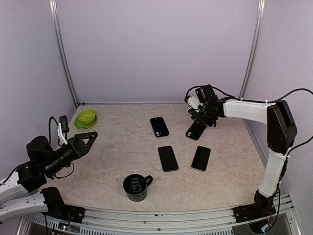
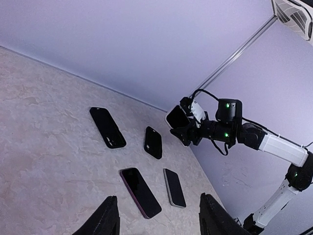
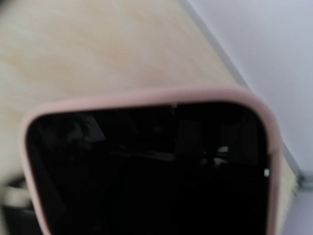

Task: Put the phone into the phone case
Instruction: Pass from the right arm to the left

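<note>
Clearly the right gripper [image 1: 201, 116] pinches the pink-rimmed phone [image 3: 151, 171] aloft, far right; tilted, it may slip. The left gripper [image 1: 88, 139] hangs spread, empty.

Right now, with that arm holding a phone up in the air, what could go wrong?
The right gripper holds the pink-rimmed phone raised above the table. If the grip slips, it could drop onto the black phone or case lying close below. Another dark phone lies nearby, so a lowering move might knock it. The held phone also nearly fills the right wrist view, hiding most of the table.
</note>
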`<state>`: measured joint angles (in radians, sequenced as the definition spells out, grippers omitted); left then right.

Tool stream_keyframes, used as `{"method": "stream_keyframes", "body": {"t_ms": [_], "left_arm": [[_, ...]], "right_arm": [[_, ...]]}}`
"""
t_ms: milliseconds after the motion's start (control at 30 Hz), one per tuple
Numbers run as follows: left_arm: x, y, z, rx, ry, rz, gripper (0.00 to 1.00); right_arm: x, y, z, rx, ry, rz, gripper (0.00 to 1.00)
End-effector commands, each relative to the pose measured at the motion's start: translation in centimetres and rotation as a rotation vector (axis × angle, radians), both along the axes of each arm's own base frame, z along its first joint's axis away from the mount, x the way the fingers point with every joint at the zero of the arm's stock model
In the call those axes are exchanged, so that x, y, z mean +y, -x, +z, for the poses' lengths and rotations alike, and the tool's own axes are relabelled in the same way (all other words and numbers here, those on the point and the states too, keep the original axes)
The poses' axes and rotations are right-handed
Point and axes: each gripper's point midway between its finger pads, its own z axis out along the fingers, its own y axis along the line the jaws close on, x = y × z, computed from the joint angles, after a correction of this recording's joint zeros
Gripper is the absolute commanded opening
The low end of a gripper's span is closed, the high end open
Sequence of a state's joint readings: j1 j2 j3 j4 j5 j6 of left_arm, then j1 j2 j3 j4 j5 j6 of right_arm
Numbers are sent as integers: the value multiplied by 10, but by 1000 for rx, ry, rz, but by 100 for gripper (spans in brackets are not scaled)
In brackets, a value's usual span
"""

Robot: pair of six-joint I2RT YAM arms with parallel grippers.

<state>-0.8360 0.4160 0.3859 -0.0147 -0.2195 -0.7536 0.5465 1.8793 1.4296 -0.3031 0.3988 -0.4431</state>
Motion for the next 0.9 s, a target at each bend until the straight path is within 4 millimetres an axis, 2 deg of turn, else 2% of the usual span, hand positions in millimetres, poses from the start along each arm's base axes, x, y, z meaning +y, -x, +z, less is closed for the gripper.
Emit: {"method": "stream_keyframes", "body": {"t_ms": [0,100,267,433,700,867], "left_arm": [[-7,1,-2,-7,22,-35,55],[-9,1,-5,0,14,-45,55],[-6,3,-5,-2,18,-45,55],[-3,4,-9,6,13,-40,55],[1,3,-13,4,21,-32,55],[-2,0,-15,9,22,-42,55]], "right_arm": [[-43,-31,20,-89,63,-100,70],[-63,-49,13,-90,105,-139,71],[-106,-74,-14,-62,200,-228,71],[-133,-79,-41,-7,252,-255,71],[-149,-69,-71,80,229,-250,73],[-141,-60,-89,159,155,-228,76]]}}
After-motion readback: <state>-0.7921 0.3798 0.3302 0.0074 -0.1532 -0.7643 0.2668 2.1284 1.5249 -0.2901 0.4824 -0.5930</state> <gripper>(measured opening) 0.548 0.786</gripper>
